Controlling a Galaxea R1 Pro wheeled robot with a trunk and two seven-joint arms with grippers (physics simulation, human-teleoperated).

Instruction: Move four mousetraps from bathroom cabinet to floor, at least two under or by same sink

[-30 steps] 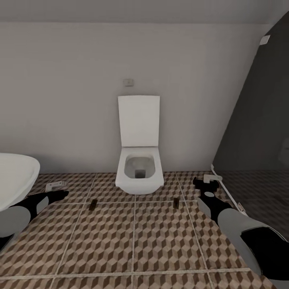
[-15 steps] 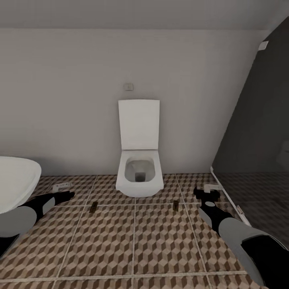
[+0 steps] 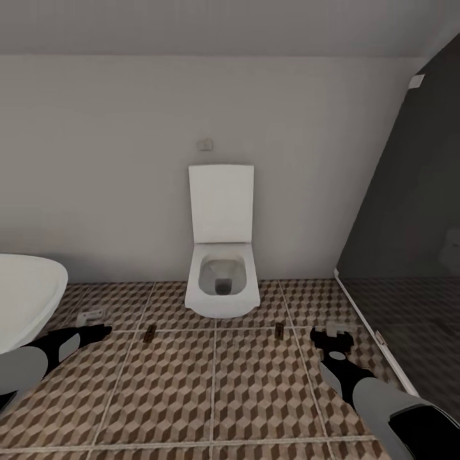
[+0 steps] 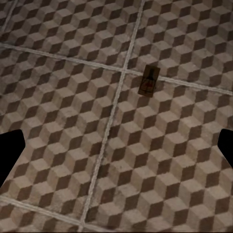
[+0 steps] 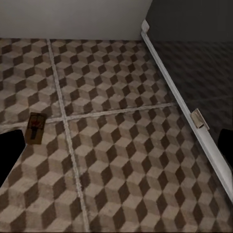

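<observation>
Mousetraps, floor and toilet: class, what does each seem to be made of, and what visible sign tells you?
Mousetraps: apparently wood, a flat dark brown slab with a small pale part on top, possibly metal, too small to be sure.
Bathroom floor: looks like matt ceramic tile, large squares with pale grout lines and a printed cube pattern.
Toilet: seemingly glazed ceramic, uniformly smooth and white.

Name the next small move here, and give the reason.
Probably back the base slightly away from the toilet. Two mousetraps already lie on the patterned floor, one on each side of the toilet. The left gripper and right gripper both look open and empty, fingers spread in the wrist views. Whether either trap counts as next to the sink cannot be judged here.
</observation>
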